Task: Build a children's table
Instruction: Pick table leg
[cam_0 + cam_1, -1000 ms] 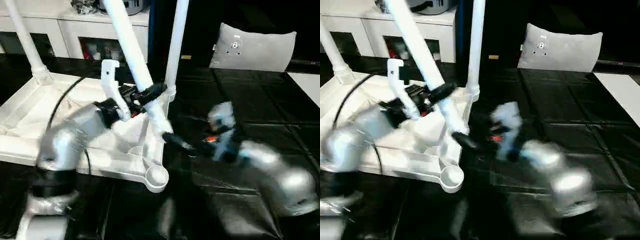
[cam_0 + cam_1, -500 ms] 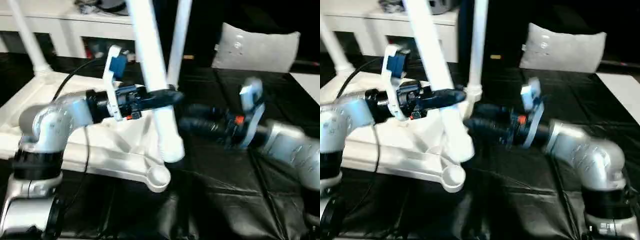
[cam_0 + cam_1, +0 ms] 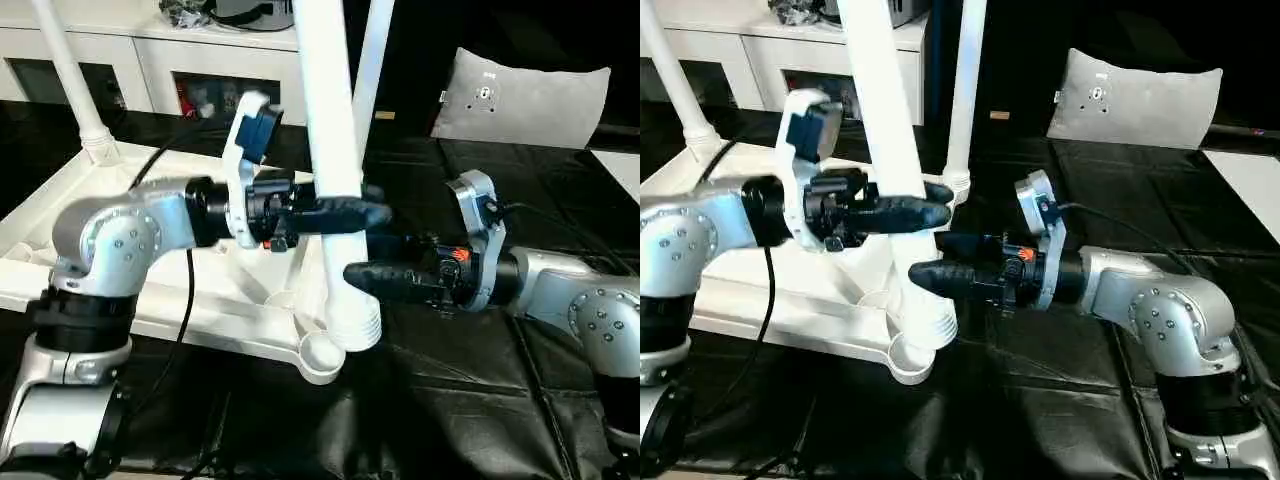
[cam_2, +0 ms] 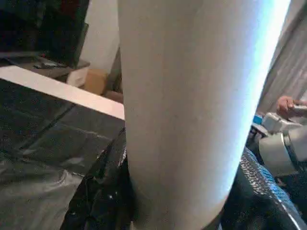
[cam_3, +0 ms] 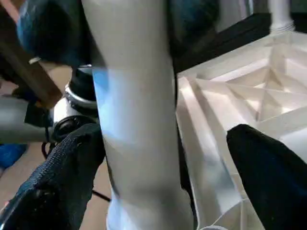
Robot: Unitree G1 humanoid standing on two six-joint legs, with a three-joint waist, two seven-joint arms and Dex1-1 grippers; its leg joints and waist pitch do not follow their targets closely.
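Note:
The white tabletop (image 3: 220, 335) lies upside down on black sheeting, ribs up (image 5: 230, 91). Two white legs stand in its far corners, one at the left (image 3: 65, 70) and one at the right (image 3: 375, 60). My left gripper (image 3: 345, 210) is shut on a third leg (image 3: 325, 100), holding it upright. That leg's ridged lower end hangs just above the near right corner socket (image 3: 320, 360). My right gripper (image 3: 360, 258) is open, one finger on each side of the same leg (image 5: 139, 120), below the left gripper. The held leg (image 4: 187, 120) sits between black pads.
A grey-white pillow-like bag (image 3: 520, 100) stands at the back right. A flat white board strip (image 3: 620, 160) lies at the right edge. White cabinets (image 3: 150, 50) run along the back left. A person's hand (image 4: 288, 103) shows in the left wrist view.
The left gripper has swung the held leg from leaning to upright, its lower end now by the near right socket. The right arm has come in and placed its open fingers around the leg.

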